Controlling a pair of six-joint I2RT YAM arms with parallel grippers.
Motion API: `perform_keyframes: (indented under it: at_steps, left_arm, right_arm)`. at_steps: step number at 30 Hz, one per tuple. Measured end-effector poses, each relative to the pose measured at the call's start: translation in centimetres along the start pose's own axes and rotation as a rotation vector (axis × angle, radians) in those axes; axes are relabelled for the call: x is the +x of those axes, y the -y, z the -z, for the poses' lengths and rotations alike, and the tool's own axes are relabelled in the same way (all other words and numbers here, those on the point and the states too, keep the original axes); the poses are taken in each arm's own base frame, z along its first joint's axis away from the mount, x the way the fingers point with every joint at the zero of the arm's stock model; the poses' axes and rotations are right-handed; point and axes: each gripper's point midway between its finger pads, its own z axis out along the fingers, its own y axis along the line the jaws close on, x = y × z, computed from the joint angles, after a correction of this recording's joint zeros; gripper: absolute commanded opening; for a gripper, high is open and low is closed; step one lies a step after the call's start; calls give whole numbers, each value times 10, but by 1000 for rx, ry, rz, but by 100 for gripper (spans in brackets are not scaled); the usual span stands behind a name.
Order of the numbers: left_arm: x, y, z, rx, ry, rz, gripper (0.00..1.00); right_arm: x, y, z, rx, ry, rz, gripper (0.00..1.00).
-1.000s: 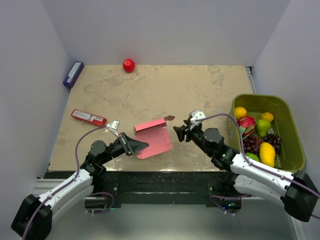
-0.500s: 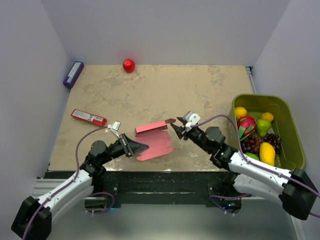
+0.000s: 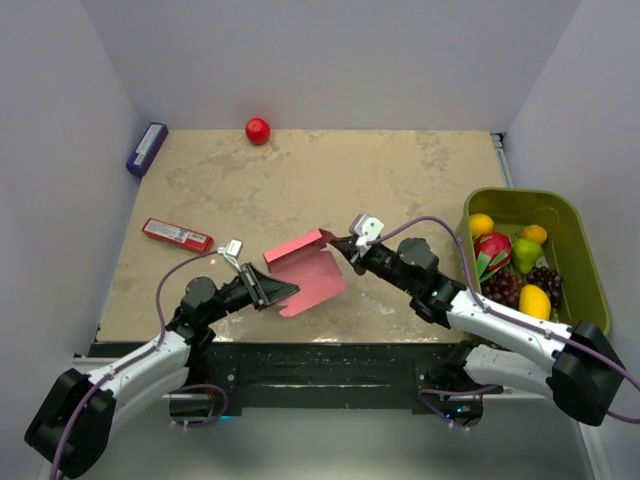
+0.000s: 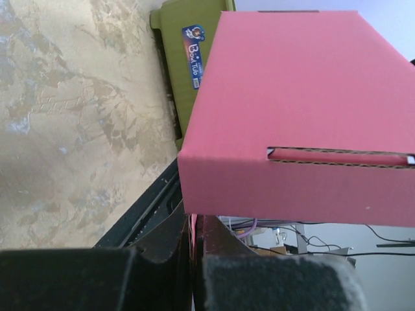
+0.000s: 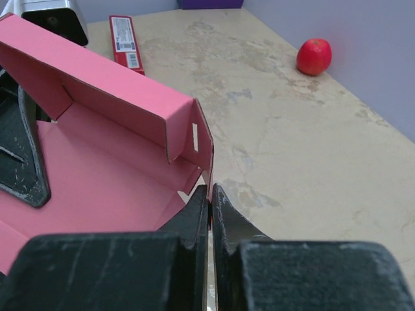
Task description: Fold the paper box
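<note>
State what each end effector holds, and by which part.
Both grip the pink card paper box: left end effector pinches its near-left edge, right end effector its right-end edge.

1 paper box; 1 red pkt; 1 purple box; 1 apple; 1 green bin.

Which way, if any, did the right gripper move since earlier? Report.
Yes. The right gripper moved left, away from the green bin, onto the paper box.

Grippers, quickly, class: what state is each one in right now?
Left gripper: shut on the paper box.
Right gripper: shut on the paper box too.
</note>
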Motion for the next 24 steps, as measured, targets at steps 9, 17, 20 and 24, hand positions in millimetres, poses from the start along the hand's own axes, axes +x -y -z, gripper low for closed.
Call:
perform_keyframes:
  at_steps: [9, 17, 20, 24]
  left_arm:
    - [3, -28, 0, -100, -10, -36, 0]
    - [11, -65, -2, -213, -55, -50, 0]
    - [17, -81, -1, -259, -89, -46, 0]
    - [27, -99, -1, -302, -137, -29, 0]
  right_arm:
    - [31, -9, -16, -15, -99, -127, 0]
    - [64, -14, -18, 39, -193, -269, 0]
    - [84, -17, -14, 76, -239, -304, 0]
    - [112, -22, -8, 131, -289, -338, 0]
